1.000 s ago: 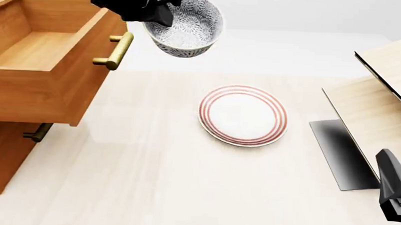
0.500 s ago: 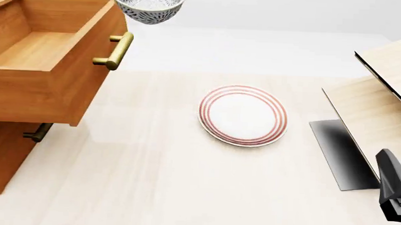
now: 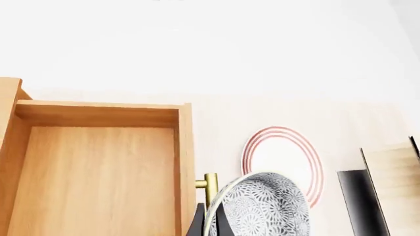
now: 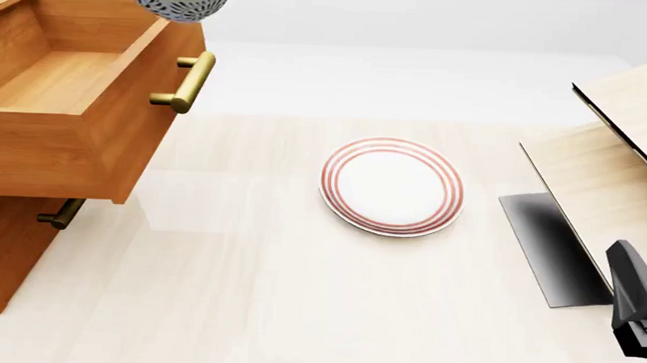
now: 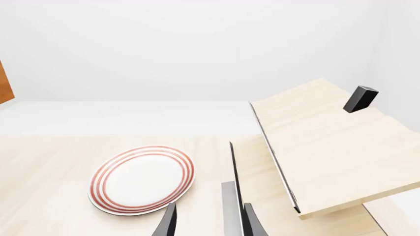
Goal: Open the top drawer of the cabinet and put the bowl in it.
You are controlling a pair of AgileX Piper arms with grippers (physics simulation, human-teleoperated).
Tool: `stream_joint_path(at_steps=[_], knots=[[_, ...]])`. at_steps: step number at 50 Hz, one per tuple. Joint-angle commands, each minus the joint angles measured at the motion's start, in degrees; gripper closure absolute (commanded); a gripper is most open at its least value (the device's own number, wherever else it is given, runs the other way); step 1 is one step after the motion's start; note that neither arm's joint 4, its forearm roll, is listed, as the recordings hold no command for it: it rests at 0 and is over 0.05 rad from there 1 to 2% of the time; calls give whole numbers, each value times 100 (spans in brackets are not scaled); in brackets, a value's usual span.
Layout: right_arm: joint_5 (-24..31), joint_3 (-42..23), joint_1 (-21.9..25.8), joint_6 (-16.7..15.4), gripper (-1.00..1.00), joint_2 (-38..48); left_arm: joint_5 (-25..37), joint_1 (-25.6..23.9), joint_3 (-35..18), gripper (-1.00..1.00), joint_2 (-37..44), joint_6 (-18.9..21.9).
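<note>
I worked in a bare simulated room: a pale wood-grain table (image 4: 298, 294), blank white walls, a flat-shaded wooden cabinet (image 4: 9, 251) and a pale box (image 4: 615, 159), all rendered without clutter.

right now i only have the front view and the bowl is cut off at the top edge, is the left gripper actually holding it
Observer: yes, in the left wrist view the left gripper pinches the bowl by its rim, with a dark finger on either side of it.
Operator: anything in the top drawer i cant see
Observer: no, the part of the top drawer floor that shows in the left wrist view is bare wood.
Operator: and the right gripper
Observer: the right wrist view shows the right gripper open, nothing between its fingers, with the red-ringed plate ahead of it.
</note>
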Motion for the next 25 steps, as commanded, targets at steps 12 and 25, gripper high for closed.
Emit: stream_joint_path(at_steps=[12, 25], knots=[[6, 5, 1, 0, -100, -10, -206, 787, 598, 100, -440, -193], [6, 5, 0, 0, -100, -10, -412, 1061, 1005, 100, -622, -424]])
